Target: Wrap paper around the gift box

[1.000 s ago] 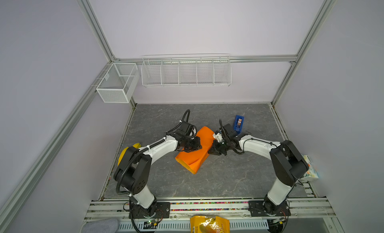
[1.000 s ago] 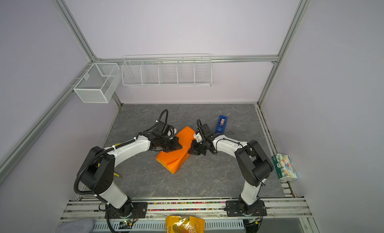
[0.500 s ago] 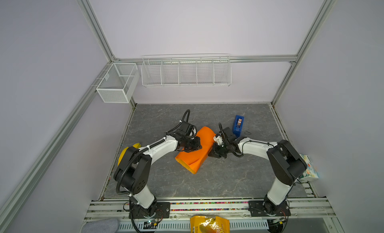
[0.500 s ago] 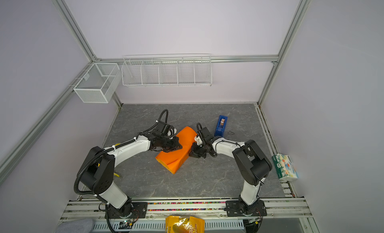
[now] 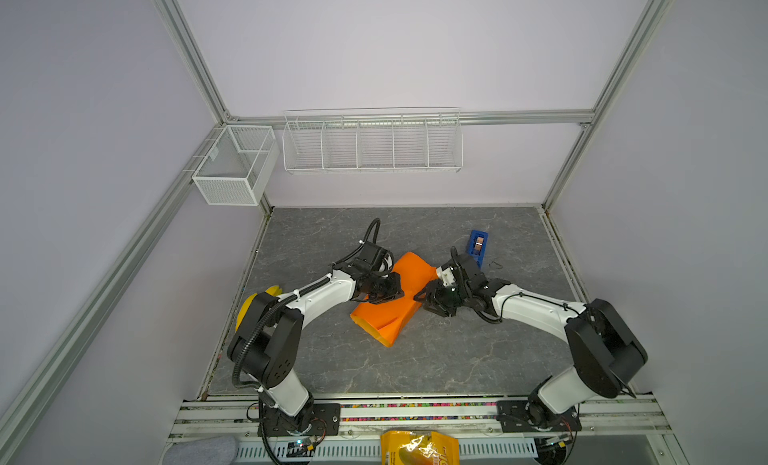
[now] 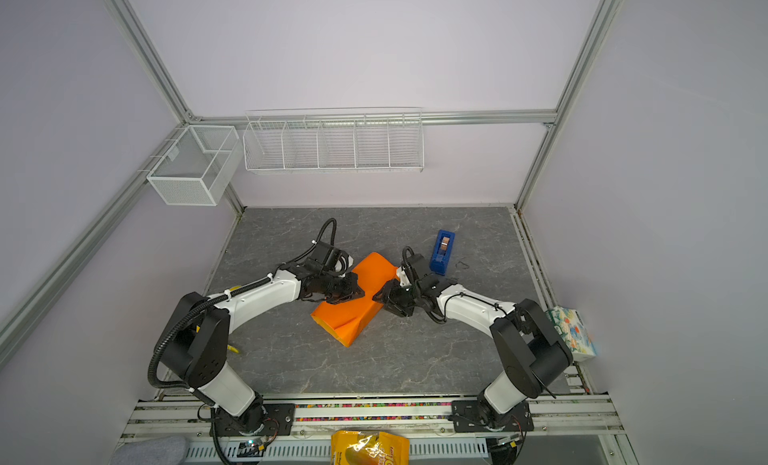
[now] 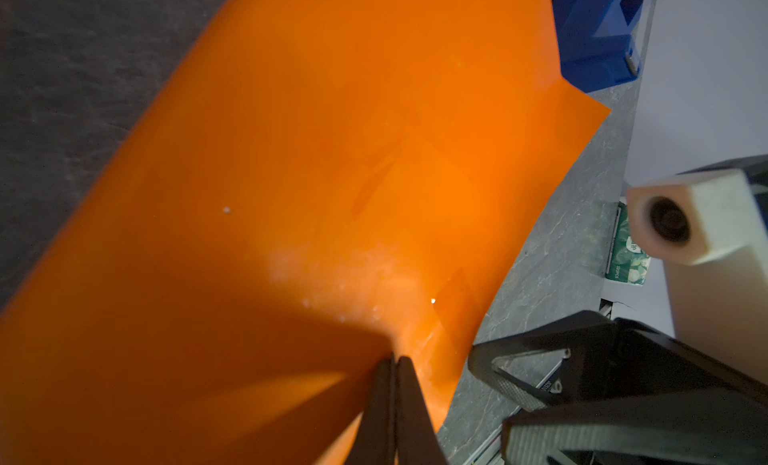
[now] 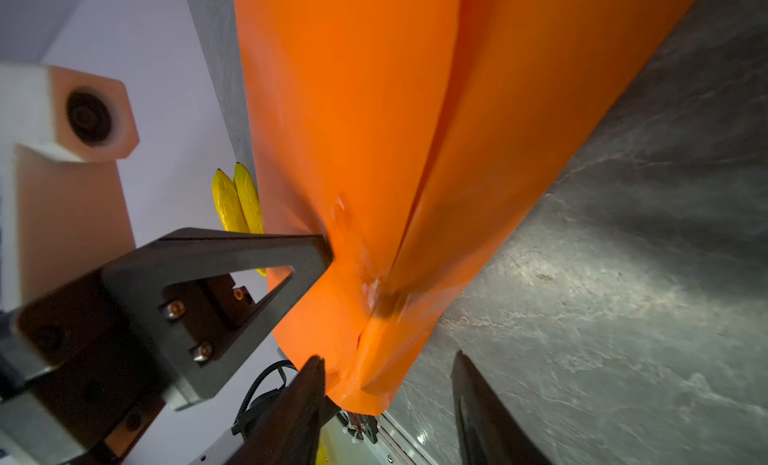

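- Matte dark navy cardboard gift box: not seen in any view. It is judged to be enclosed in the plain orange thin paper (image 5: 384,313), which lies folded into a loose tube mid-table on the grey marbled tabletop (image 5: 332,359), between both arms.
- An overlap seam is seen along the paper in the right wrist view; no tape can be made out on it.
- Left gripper (image 5: 394,294): clenched, with the tips pressed onto the paper's top (nothing is seen pinched between them).
- Right gripper (image 5: 424,303): clenched at the paper's edge a second ago, now released. The jaws are spread either side of the paper's end, one just beside it, the other clear.
- The paper's shape is unchanged by the release, so the fold is judged to be held by the left tips alone. Taping is the likely next step.
- The narrow bright-blue plastic tape dispenser (image 5: 478,245) stands near the right gripper, toward the back wall.
- Writing: print on the glossy yellow snack bag (image 5: 419,448) and the green-patterned tissue pack (image 6: 573,332) is too small to be read.
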